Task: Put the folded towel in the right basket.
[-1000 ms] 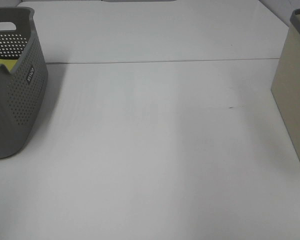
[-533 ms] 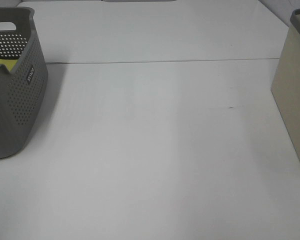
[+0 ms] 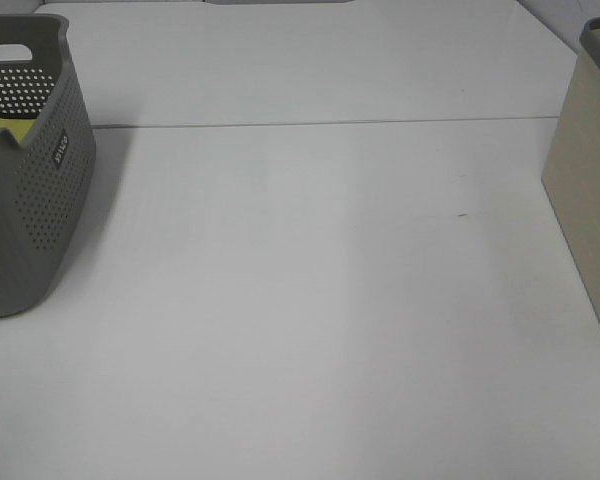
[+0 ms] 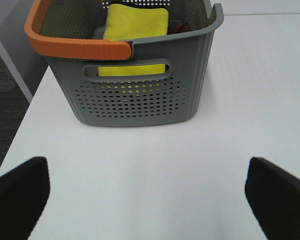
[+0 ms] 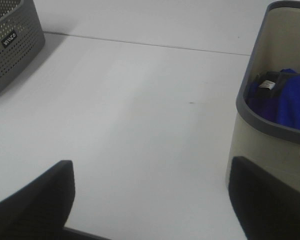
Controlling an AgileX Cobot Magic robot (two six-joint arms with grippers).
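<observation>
While apart, both gripper [image 4: 149, 195] halves.

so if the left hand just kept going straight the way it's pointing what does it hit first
Most likely the grey perforated basket, at its near wall just under the orange handle. The left hand is open and faces that wall over bare white table. The yellow towel lies inside, behind it. Depth is uncertain.

Nothing has moved (exterior high view matches earlier).
</observation>
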